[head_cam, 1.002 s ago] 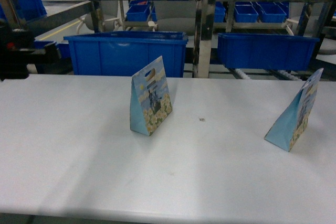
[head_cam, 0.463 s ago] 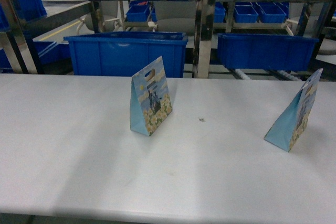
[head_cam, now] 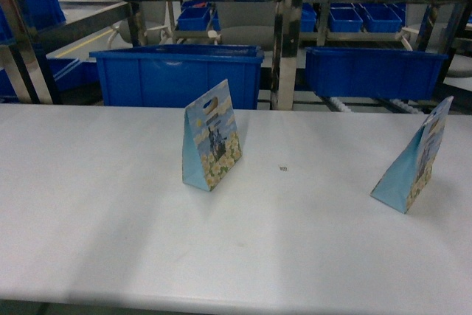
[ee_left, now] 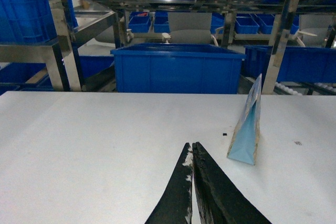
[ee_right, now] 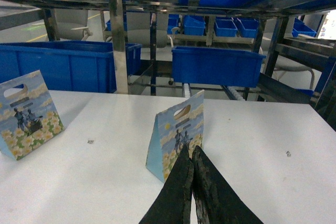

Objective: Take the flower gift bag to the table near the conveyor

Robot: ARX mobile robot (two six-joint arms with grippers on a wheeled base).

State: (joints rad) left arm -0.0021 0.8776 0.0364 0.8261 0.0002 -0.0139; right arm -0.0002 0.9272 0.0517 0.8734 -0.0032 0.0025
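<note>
Now our right gripper [ee_right: 192,153], jaws together and empty, sits just in front of the nearer gift bag [ee_right: 176,135], the conveyor [ee_right: 118,35] beyond it.

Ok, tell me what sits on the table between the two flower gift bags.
Only a tiny dark speck on bare white table, seen in the head view between the left bag and right bag.
</note>
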